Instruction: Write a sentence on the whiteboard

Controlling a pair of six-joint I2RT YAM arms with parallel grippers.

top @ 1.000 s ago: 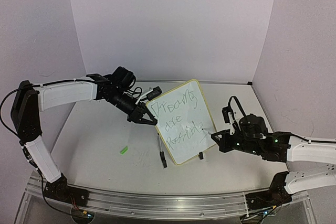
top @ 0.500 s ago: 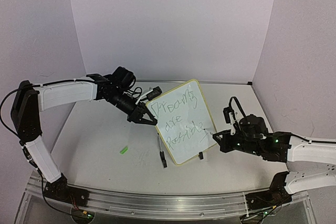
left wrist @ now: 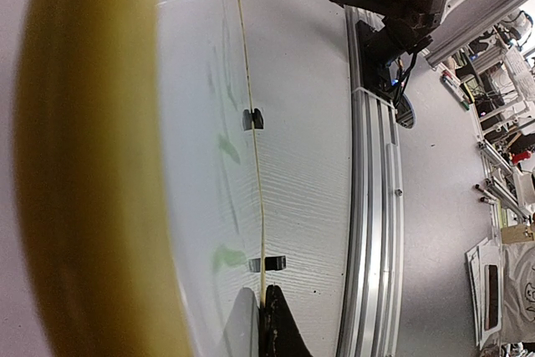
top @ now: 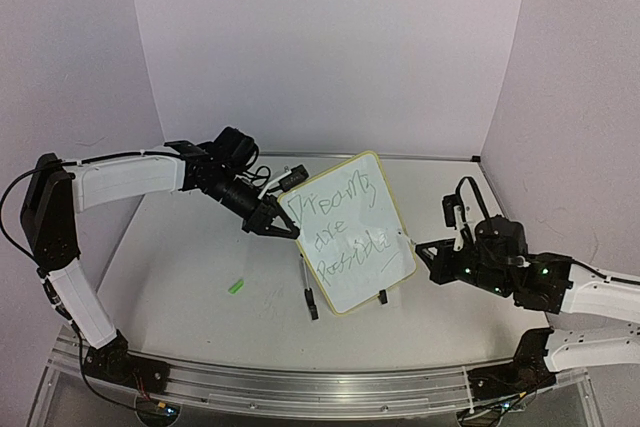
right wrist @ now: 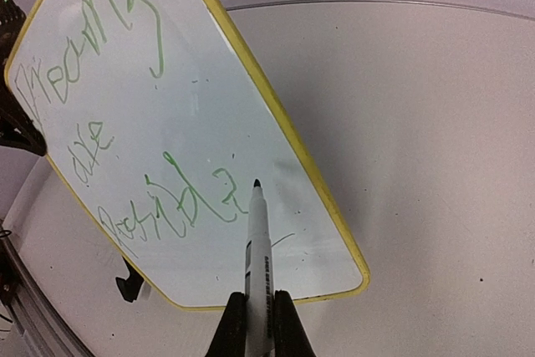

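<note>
Yellow-rimmed whiteboard (top: 356,283), left edge pinched in left hand (top: 276,225); right hand (top: 428,255) clamps marker (right wrist: 257,240) near right edge.

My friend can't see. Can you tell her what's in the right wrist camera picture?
The right gripper holds a marker, tip pointing at a tilted yellow-framed whiteboard. On it, a scrawly green sentence in three lines reads roughly "Dreams are possible". A white table lies behind.

On the tabletop (top: 190,247) the whiteboard (top: 352,247) stands tilted at centre, the sentence (top: 345,229) across its face in three lines, left claw (top: 268,220) clamping its left edge, right claw (top: 425,250) with marker (right wrist: 256,240) at its right, small scrap (top: 236,286) lying to its left.
</note>
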